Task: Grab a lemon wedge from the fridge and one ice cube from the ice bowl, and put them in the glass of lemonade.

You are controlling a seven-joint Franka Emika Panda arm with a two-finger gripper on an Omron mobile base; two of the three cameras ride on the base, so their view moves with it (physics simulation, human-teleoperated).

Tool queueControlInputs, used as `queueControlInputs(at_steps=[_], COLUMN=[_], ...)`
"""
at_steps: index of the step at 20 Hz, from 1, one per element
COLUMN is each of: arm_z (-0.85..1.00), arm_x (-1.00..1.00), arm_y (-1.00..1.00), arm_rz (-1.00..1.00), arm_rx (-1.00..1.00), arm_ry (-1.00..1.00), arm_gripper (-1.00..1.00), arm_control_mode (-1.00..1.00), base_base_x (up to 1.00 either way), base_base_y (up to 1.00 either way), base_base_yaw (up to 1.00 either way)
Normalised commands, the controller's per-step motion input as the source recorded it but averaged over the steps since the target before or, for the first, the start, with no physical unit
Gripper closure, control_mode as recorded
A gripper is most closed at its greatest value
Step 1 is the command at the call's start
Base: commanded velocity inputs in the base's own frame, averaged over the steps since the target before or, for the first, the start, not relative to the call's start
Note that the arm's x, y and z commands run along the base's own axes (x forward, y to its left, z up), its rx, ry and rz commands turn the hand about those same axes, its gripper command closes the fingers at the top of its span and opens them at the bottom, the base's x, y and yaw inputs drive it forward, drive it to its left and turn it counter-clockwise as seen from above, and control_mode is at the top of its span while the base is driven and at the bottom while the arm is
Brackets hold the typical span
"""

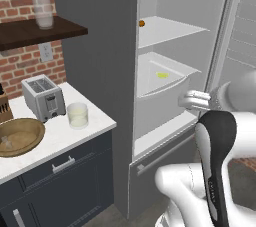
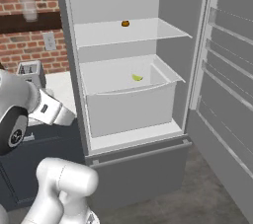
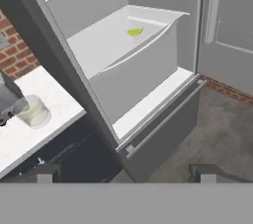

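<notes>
While the fridge [image 2: 69, 60] stands open, the lemon wedge [image 2: 137, 77] lies crosswise.

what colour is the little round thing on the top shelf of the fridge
Orange. The small round item sits on the fridge's upper shelf, clearest in the right base view.

Even, flat rendered light; soft shadows inside fridge [image 2: 118, 35]; low resolution, slightly soft edges; no glare.
</notes>
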Motion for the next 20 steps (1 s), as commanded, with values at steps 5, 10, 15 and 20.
queueControlInputs(at_steps=[5,10,15,20], arm_z=[0.49,0.08,0.00,-0.22], arm_x=[-0.05,-0.31,-0.38,-0.09], arm_y=[0.02,0.00,0.00,0.03], arm_rz=[0.00,0.00,0.00,0.00], arm_rx=[-0.08,-0.02,0.00,0.00], arm_ry=[0.06,0.02,0.00,-0.04], arm_gripper=[-1.00,-1.00,-1.00,-1.00], arm_control_mode=[-1.00,-1.00,-1.00,-1.00], base_base_x=[0.00,0.00,0.00,0.00], base_base_y=[0.00,0.00,0.00,0.00], base_base_yaw=[0.00,0.00,0.00,0.00])
